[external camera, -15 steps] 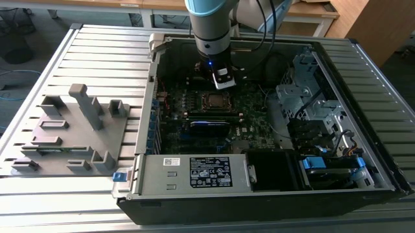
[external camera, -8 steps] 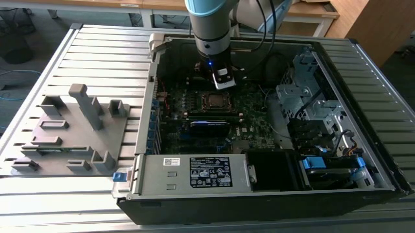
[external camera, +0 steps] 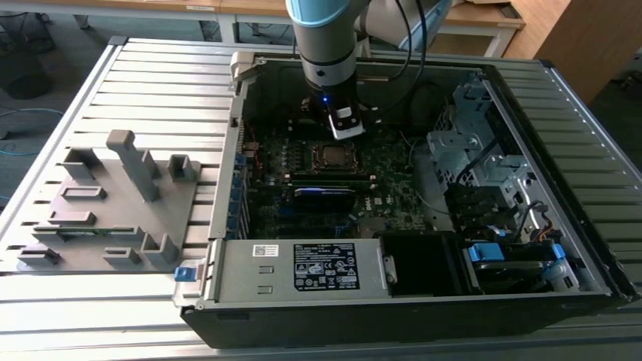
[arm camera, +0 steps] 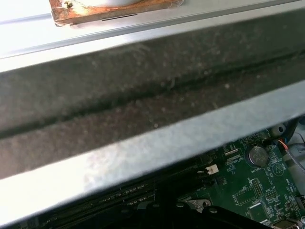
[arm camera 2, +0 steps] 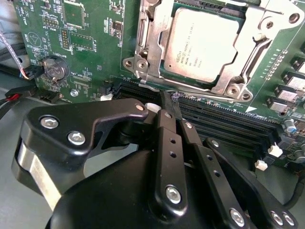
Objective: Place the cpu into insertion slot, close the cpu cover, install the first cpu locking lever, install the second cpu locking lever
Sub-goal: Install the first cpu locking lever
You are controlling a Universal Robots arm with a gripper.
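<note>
One robot arm [external camera: 326,45] reaches straight down into the open computer case [external camera: 522,320]. Its gripper [arm camera 2: 167,98] hangs low over the green motherboard [arm camera 2: 90,43], just beside the insertion slot [external camera: 333,156] and close to the long black memory slots [arm camera 2: 228,124]. The jaws look pressed together and hold nothing. The cpu [arm camera 2: 205,45] lies flat in the insertion slot. The cpu cover [arm camera 2: 155,52] lies down around it like a shiny frame.
</note>
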